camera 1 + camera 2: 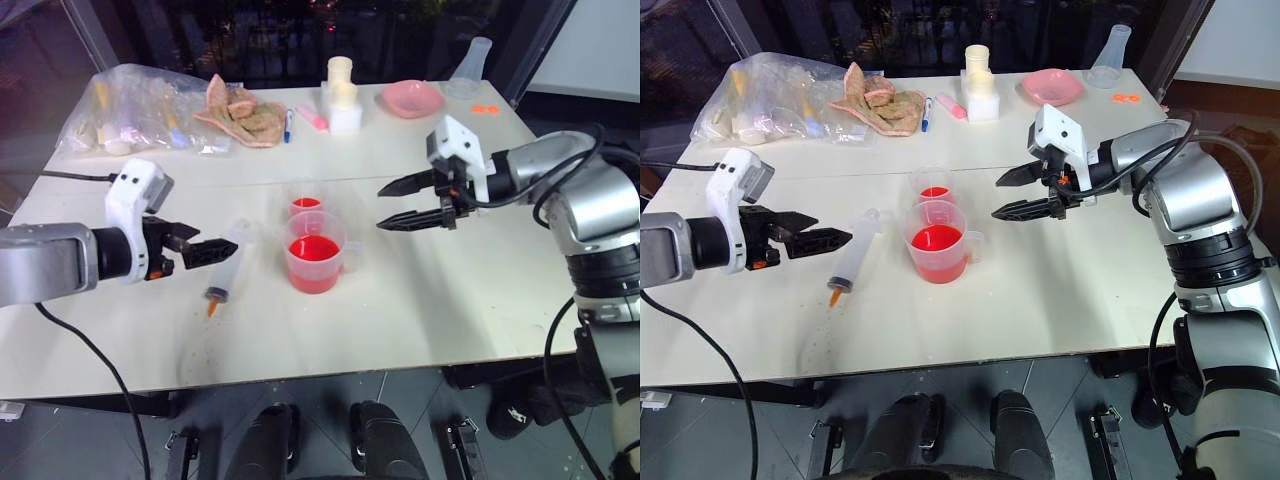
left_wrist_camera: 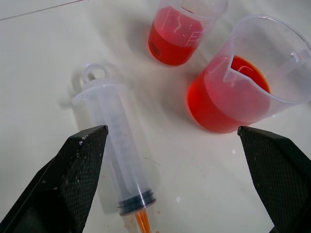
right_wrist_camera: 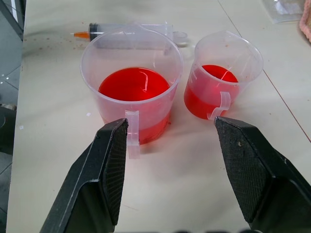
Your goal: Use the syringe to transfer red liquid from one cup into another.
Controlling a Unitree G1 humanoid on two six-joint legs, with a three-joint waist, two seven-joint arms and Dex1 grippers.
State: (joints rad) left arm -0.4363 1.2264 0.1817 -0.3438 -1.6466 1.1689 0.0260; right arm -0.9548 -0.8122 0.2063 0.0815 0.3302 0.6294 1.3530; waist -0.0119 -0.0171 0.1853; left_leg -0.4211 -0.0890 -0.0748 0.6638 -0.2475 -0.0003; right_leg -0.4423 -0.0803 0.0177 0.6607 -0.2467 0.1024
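The clear syringe [image 1: 226, 268] lies flat on the white table, its orange tip [image 1: 212, 305] toward the front edge and its barrel empty. My left gripper [image 1: 215, 248] hovers open just left of and above it, its fingers [image 2: 77, 165] spread wide with nothing between them. The larger handled cup [image 1: 316, 255] holds red liquid [image 1: 314, 250] at mid-table. Right behind it stands the smaller cup [image 1: 305, 206], also part-filled with red. My right gripper [image 1: 382, 207] is open to the right of the cups, pointing at them, and in its wrist view [image 3: 170, 121] its fingers frame both cups.
At the back of the table [image 1: 460, 300] lie a plastic bag of items [image 1: 130, 105], a crumpled tan cloth [image 1: 240, 115], a blue pen [image 1: 288, 122], white and cream containers [image 1: 343, 95], a pink bowl [image 1: 412, 97] and a clear flask [image 1: 472, 65]. Bare tabletop stretches right of the cups.
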